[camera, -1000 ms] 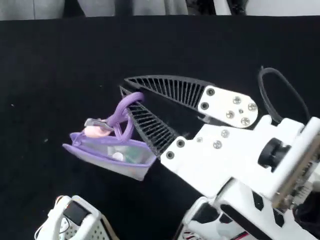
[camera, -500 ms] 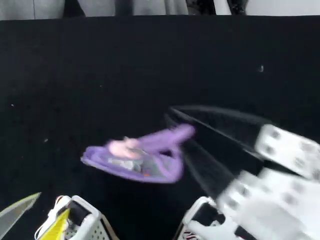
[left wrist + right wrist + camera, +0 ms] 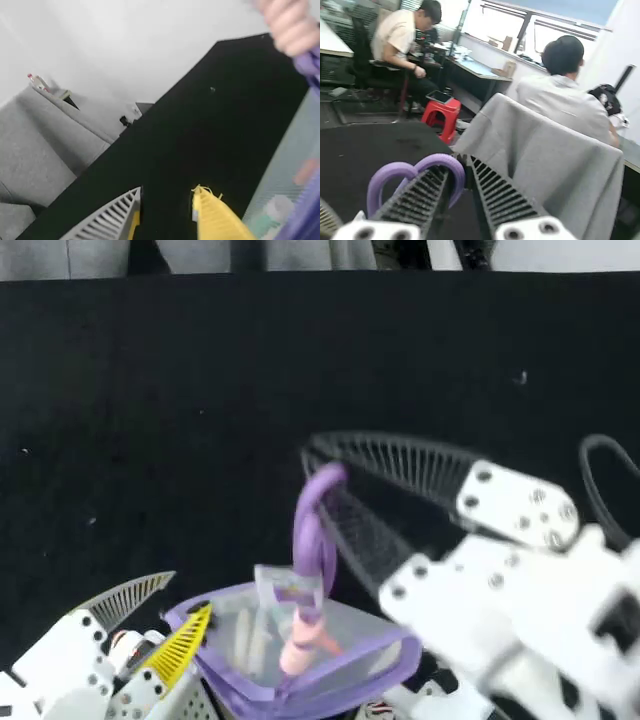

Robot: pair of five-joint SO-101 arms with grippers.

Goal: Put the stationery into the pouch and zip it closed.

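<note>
Black table top (image 3: 150,390), with a white wall (image 3: 125,40) to one side and an office with a red plastic stool (image 3: 442,112) beyond. The translucent pouch with purple trim (image 3: 350,660) hung over the table's near side by its purple loop strap (image 3: 312,530), on which the right gripper (image 3: 315,468) was closed; the left gripper (image 3: 192,592) stood spread and empty just beside the pouch. Pale stationery pieces (image 3: 245,640) showed through the pouch wall, so loading was judged largely done, but the zip's state could not be told and closing it likely remained.
</note>
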